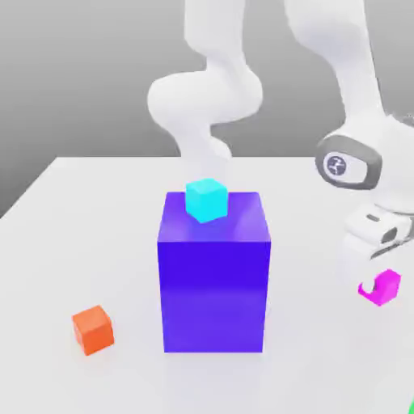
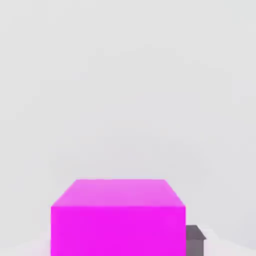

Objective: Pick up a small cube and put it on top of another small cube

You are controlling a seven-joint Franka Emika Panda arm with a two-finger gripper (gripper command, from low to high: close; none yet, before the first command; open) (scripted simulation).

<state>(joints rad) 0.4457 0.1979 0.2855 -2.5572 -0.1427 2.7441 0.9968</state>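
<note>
Taking the exterior view as a clock face centred on the big purple-blue block (image 1: 214,295), with 12 o'clock at the far side, the small pink cube (image 1: 386,287) lies at about 3 o'clock, well apart from the block, on the pale tabletop (image 1: 121,251). The end effector (image 1: 369,283) is down at this pink cube, pointing towards the tabletop, and is clenched on it; a whitish finger covers part of the cube on its 9 o'clock side. In the hand view the pink cube is large and close, its upper face and one bright side both visible, with a dark grey pad (image 2: 195,242) right at its edge.

The small cyan cube (image 1: 206,200) sits on top of the block, a little towards 11 o'clock from the middle of the upper face, one of its corners turned to the viewer. The small orange cube (image 1: 93,330) rests on the tabletop at about 8 o'clock from the block, apart from it and also turned at an angle. A sliver of something green (image 1: 411,409) shows at about 4 o'clock, cut off by the edge of the view; its shape cannot be told. The white robot arm (image 1: 352,73) reaches in from 12 o'clock, and its hand end is between 2 and 3 o'clock, above the pink cube.
</note>
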